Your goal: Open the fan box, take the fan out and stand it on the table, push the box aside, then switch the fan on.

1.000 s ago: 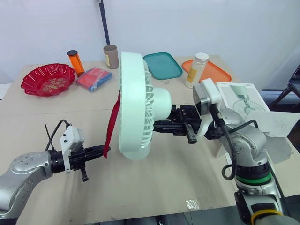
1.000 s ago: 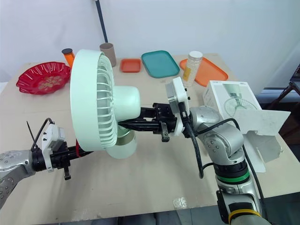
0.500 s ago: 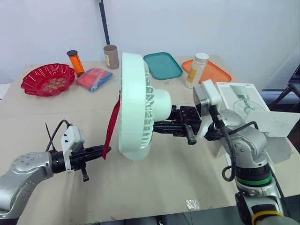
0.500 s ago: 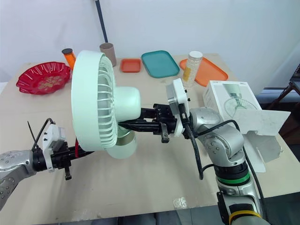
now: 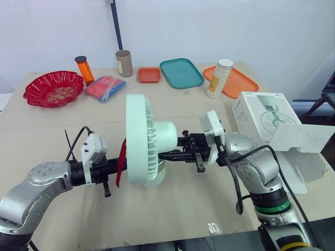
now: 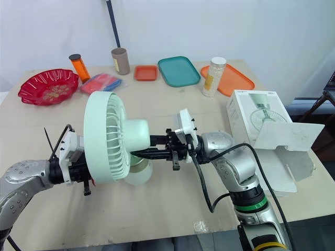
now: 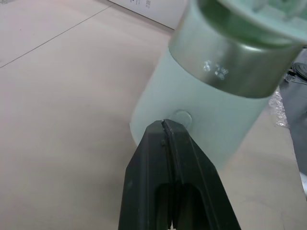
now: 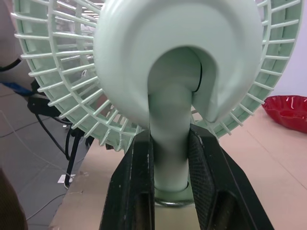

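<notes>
Nearest in, the bare tan tabletop [image 5: 183, 204] sits in front of the fan [image 5: 138, 138], matte and a bit scuffed.

The fan is mid-table, upright, with its round base [image 7: 192, 115] looking down on the tabletop or a hair off it; hard to call. The right gripper [image 8: 170, 143] comes in from the fan's right and is clamped on the smooth curved neck [image 8: 170, 96] behind the head, probably to steady it while the switch gets dealt with. The left gripper [image 7: 164, 125], on the fan's left, has its 2 fingers pressed together into 1 blunt tip, right at a small round button [image 7: 183, 116] on the base. That looks like a poking pose, so the switch-on step seems close.

The fan is pale mint plastic, with a ribbed grille [image 8: 57, 72] and a dull metallic collar [image 7: 225, 62] above the base. A red strap [image 5: 121, 162] hangs by its front.

To the fan's right, the white cardboard fan box [image 5: 261, 112] sits with its flap [image 5: 303, 138] open.

Behind the fan: glossy red bowl [image 5: 53, 88], orange bottle [image 5: 84, 69], cardboard tube [image 5: 124, 63], teal tray [image 5: 181, 72], jar [image 5: 219, 78], orange tray [image 5: 235, 79].
</notes>
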Tool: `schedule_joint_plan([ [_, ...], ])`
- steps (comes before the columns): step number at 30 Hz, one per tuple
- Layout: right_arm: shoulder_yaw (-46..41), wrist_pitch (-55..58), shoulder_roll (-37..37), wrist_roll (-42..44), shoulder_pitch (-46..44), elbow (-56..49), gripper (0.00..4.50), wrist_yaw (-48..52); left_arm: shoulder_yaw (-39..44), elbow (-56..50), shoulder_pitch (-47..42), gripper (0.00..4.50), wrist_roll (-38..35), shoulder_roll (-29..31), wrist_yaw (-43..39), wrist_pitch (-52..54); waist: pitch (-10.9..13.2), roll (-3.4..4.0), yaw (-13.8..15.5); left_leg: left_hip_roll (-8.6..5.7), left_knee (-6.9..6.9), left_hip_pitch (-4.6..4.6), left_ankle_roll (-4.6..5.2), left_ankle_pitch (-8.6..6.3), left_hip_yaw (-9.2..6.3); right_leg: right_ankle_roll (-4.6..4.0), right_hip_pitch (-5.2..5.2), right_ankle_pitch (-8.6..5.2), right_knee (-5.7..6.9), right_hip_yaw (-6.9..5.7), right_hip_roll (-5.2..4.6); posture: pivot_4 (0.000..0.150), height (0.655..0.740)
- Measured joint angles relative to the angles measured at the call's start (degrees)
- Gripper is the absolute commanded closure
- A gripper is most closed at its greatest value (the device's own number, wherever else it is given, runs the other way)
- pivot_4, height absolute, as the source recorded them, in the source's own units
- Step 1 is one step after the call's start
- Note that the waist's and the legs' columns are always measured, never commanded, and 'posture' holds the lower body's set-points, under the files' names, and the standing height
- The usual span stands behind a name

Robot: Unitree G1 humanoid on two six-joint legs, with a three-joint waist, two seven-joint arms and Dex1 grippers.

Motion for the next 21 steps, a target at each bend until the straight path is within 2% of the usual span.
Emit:
schedule_joint_plan([
  [21, 1.0, -2.2, 0.5, -2.7, 0.7, 4.1, 4.06, 1.4, 0.0, 0.1, 1.2, 4.46, 0.1, 0.8, -1.0, 0.1, 0.0, 0.0, 0.0, 0.0, 0.0, 0.0, 0.0, 0.0, 0.0, 0.0, 0.0, 0.0, 0.0, 0.0, 0.0, 0.15, 0.7255],
])
